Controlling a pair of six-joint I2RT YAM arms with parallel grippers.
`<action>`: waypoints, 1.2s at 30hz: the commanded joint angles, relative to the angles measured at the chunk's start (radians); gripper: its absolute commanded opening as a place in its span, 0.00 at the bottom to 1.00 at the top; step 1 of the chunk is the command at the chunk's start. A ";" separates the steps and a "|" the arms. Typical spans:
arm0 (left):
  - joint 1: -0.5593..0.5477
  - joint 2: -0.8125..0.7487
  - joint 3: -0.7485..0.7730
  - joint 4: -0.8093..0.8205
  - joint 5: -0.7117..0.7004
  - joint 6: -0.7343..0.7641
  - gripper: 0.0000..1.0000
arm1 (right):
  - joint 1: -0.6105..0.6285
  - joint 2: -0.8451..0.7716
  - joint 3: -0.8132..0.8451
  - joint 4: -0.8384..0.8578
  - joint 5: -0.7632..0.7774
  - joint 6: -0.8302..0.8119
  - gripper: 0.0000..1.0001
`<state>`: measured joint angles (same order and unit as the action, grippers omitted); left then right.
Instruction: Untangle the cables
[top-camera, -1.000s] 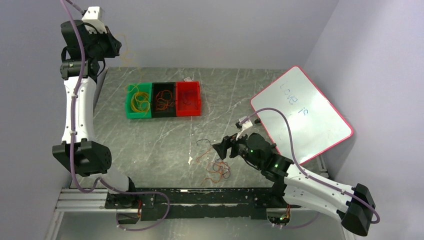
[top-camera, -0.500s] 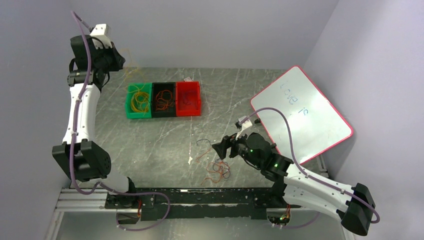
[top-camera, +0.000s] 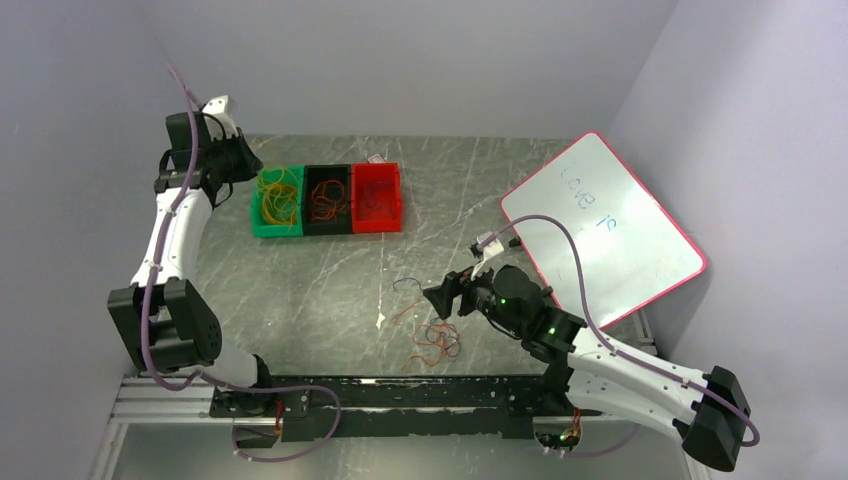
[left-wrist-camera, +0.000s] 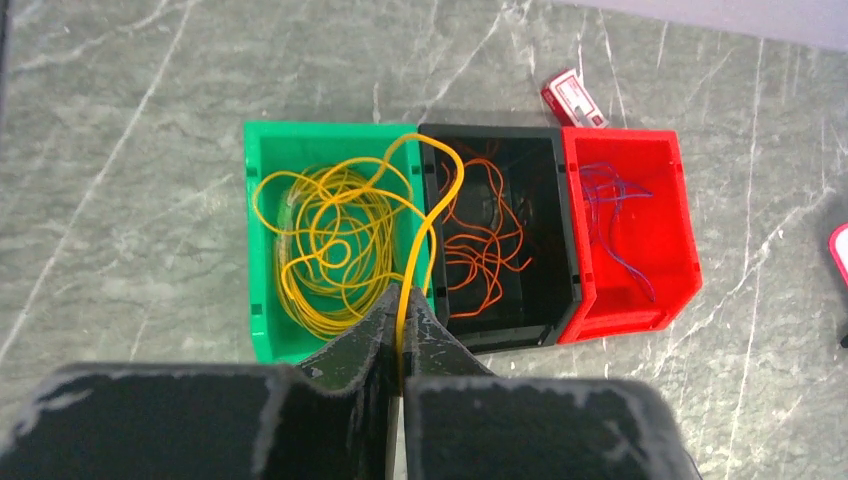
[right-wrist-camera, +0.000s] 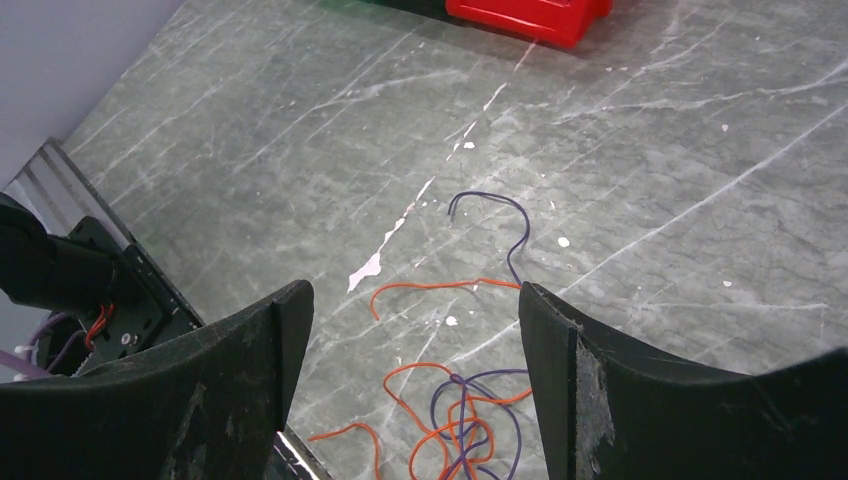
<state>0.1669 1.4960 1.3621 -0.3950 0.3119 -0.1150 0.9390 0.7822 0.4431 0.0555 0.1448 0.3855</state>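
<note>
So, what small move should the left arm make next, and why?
Probably shift the left gripper a little toward the middle of the green bin before opening it. It is shut on a yellow cable above that bin, which holds yellow cables, but the loop arches over the black bin edge.

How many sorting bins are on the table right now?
3, side by side in one row: green bin on the left, black bin in the middle, red bin on the right. None seems hidden.

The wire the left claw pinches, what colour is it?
Yellow wire, clearest in the left wrist view.
</note>
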 joint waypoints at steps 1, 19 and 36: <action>0.005 0.013 -0.042 0.055 -0.016 -0.029 0.07 | -0.001 -0.011 0.009 0.011 -0.004 0.005 0.79; 0.005 0.206 -0.050 0.080 -0.044 -0.081 0.07 | -0.001 0.009 0.008 0.033 -0.038 0.008 0.79; -0.010 0.350 -0.111 0.159 -0.058 -0.145 0.07 | -0.001 -0.013 0.009 0.013 -0.020 -0.014 0.79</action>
<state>0.1616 1.8233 1.2587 -0.2882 0.2691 -0.2394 0.9390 0.7731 0.4431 0.0608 0.1223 0.3870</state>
